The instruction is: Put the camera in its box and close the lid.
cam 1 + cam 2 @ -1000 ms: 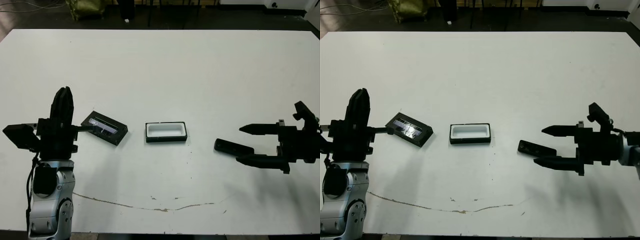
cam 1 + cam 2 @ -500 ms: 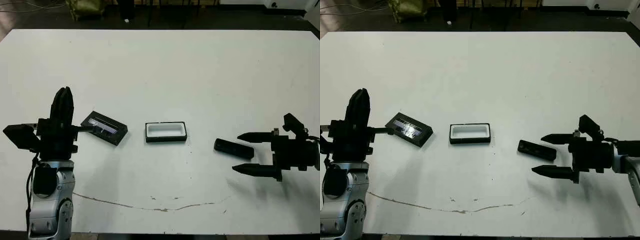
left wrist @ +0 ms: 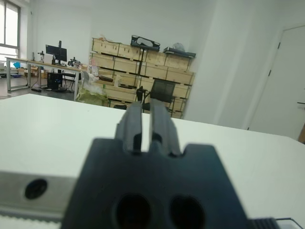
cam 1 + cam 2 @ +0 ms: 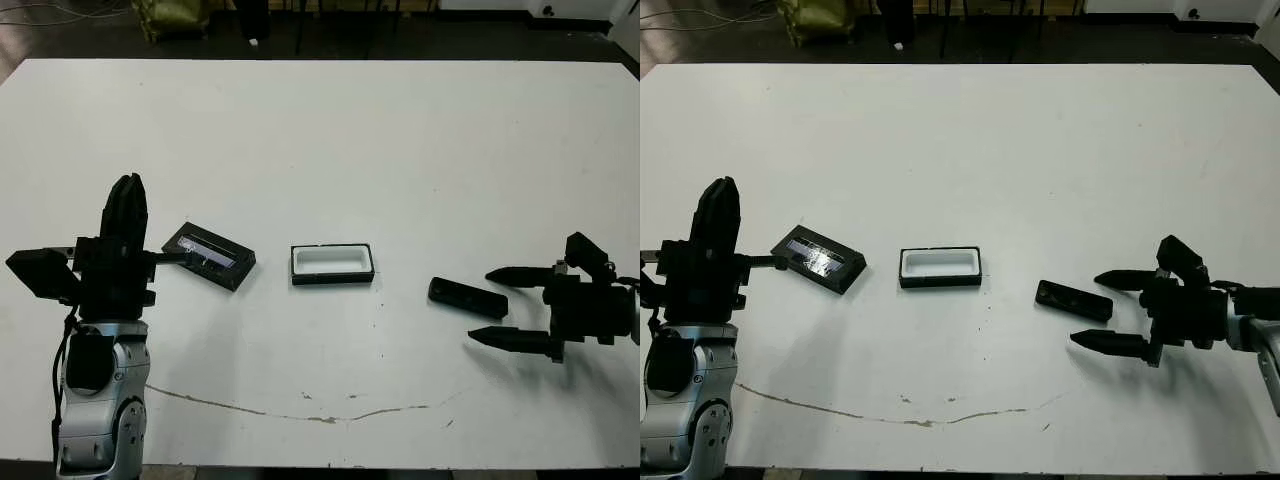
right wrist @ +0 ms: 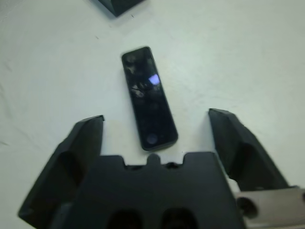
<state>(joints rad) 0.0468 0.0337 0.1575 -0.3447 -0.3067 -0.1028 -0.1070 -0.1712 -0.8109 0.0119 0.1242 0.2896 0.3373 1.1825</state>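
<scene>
- Far left: left gripper (image 4: 125, 210) pointing forward and slightly up, well above the table (image 4: 400, 140), fingers pressed together, nothing between them, parked just beside the lid.
- Next over: one lid (image 4: 209, 256), flat on the table, slightly skewed, silvery strip facing up. Thin and stiff by the look of it, probably light, so easy to nudge out of place instead of lifting. Best bet is pinching across the short sides.
- Middle: one box (image 4: 332, 264), open, white lining showing, empty. Sits a little apart from the lid and a bit farther from the camera. Shallow and likely light too, so might skate around when something gets pushed into it.
- Right of that: one camera (image 4: 467, 296), lying flat, well outside the box. Wrist view shows its glossy face (image 5: 148, 98) with a small bluish glint, so probably slick, rigid and a bit delicate on the screen side. Smartest grab looks like across the narrow width, around mid-length, so it doesn't pivot.
- Far right: right gripper (image 4: 499, 305), fingers spread wide, low over the table, holding nothing. Near end of the camera is already between the fingertips.
- Tally: one camera, one box, one lid, two grippers. Nothing packed yet.
</scene>
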